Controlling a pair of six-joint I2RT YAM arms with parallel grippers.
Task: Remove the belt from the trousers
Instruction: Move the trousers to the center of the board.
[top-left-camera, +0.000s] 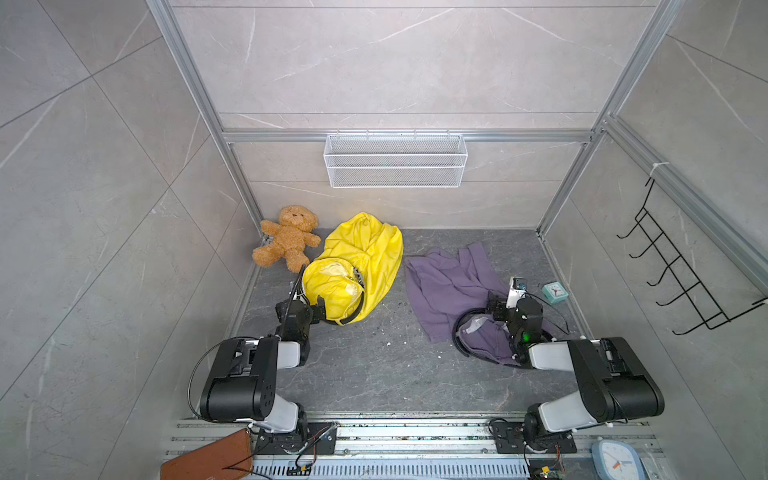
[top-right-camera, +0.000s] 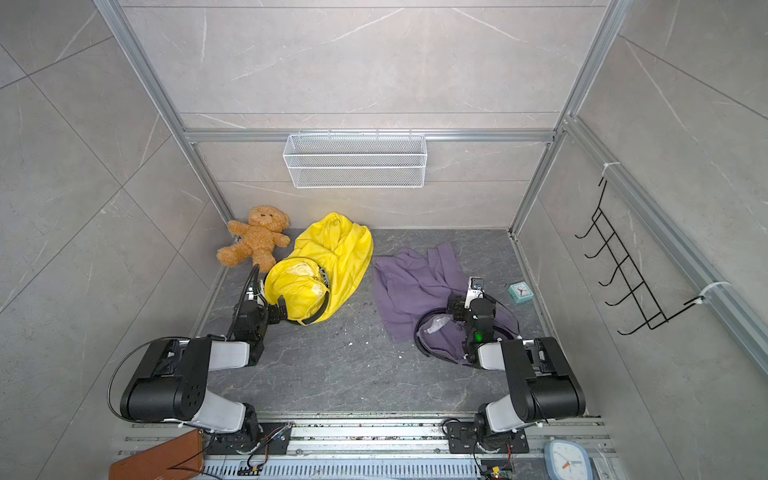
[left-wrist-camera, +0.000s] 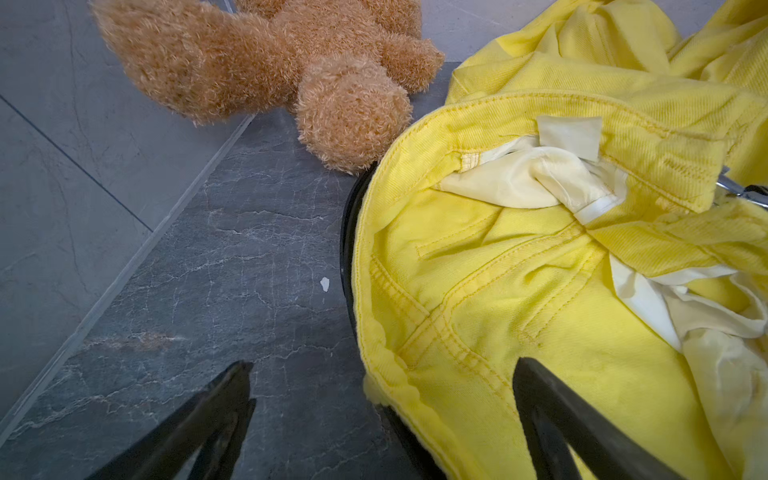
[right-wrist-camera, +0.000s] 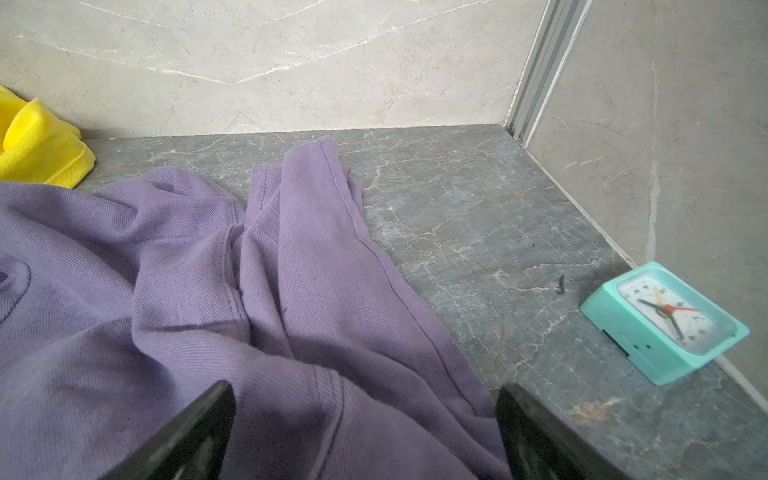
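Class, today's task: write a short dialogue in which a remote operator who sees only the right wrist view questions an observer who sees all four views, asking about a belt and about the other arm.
Operator: I see purple trousers but no belt. Is there one?
Observer: Yes. In both top views a black belt curves round their waistband, behind the right tool, toward the robot's base.
Operator: What is the other arm doing?
Observer: The left tool is open at the waistband of the yellow trousers, holding nothing.
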